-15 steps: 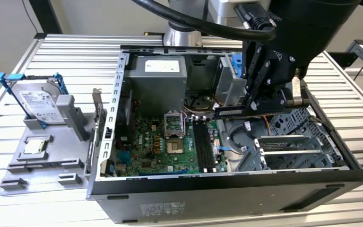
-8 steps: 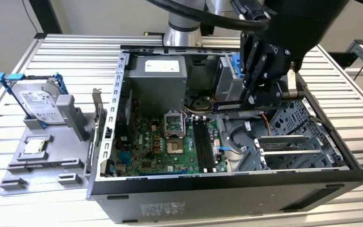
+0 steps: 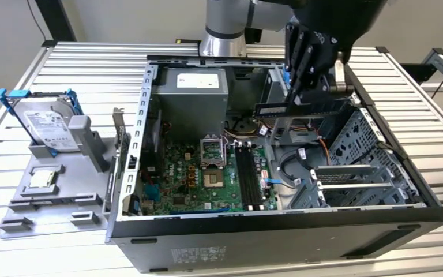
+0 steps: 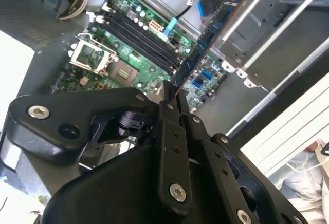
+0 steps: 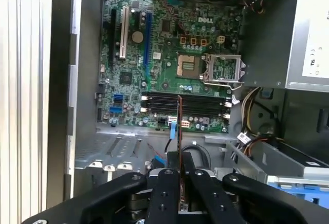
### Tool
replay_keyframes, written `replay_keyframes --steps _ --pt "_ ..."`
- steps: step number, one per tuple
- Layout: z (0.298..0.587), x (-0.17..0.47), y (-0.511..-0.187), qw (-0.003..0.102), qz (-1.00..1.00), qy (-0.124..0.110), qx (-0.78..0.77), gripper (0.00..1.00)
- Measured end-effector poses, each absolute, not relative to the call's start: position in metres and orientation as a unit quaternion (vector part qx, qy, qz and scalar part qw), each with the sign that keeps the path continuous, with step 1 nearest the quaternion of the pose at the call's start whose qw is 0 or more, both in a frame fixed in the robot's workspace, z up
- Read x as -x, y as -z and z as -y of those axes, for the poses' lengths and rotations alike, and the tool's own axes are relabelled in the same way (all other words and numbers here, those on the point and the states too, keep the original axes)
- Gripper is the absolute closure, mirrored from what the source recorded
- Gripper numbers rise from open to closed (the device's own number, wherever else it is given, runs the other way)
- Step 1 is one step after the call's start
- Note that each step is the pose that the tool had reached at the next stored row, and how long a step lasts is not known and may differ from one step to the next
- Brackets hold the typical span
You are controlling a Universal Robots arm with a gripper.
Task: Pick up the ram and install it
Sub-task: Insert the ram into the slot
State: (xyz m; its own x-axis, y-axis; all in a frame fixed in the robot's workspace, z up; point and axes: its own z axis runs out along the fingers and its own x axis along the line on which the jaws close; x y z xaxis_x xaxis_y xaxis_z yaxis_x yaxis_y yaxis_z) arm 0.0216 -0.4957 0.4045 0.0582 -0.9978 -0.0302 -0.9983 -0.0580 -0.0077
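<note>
My gripper [image 3: 308, 92] hangs over the open computer case [image 3: 283, 225], shut on the ram [image 3: 299, 108]. The ram is a long dark stick held level, above the case's interior and toward the exterior view's right. In the second wrist view the ram [image 4: 205, 39] runs out from between the fingertips of the gripper [image 4: 170, 94] on a slant. It appears edge-on in the first wrist view, a thin strip [image 5: 180, 126] above the gripper [image 5: 181, 168]. The black memory slots [image 3: 246, 173] [image 4: 136, 31] [image 5: 185, 106] lie on the green motherboard [image 3: 191, 179] well below the stick.
Beside the slots sits an open processor socket [image 3: 212, 151]. A grey power supply [image 3: 194, 95] fills the case's back and a metal drive cage [image 3: 368, 153] its right. Outside, on the exterior view's left, a grey fixture [image 3: 52, 202] carries a blue-framed hard drive [image 3: 48, 124] and a square chip [image 3: 43, 179].
</note>
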Motion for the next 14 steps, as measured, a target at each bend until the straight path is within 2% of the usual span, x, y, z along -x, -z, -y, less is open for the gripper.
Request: replay_keyframes --steps 11,14 --pt "0.451 -0.022 -0.404 0.014 -0.686 -0.009 0.727 1.00" --pt "0.449 -0.022 -0.404 0.014 -0.686 -0.009 0.727 1.00"
